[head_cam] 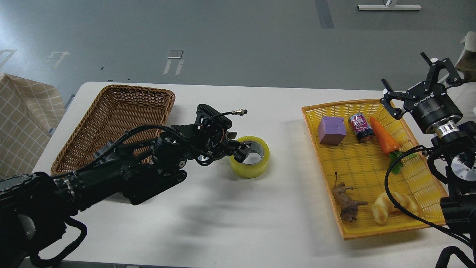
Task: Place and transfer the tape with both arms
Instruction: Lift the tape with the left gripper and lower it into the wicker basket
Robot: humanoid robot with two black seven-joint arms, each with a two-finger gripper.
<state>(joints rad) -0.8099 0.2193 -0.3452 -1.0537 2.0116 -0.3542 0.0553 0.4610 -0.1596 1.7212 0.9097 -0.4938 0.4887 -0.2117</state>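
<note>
1. The tape [250, 156] sits on the table [230, 223] at mid-width, between the brown basket [115, 126] on our left and the yellow tray [372, 167] on our right, clear of both.
2. Our left pincer [243, 150] is at the roll's left wall, reaching in from the left. One finger seems to dip into the core while the other lies outside, so the wall sits between them. We judge it closed on that wall, or very nearly.
3. The roll lies flat, its hole facing up, so its axis is upright and the wall is the only part to pinch.
4. Our right pincer [420, 83] hangs high over the tray's far right corner, fingers spread wide, holding nothing, well apart from the tape.
5. The left arm is far nearer; any handover means carrying the roll rightward.
</note>
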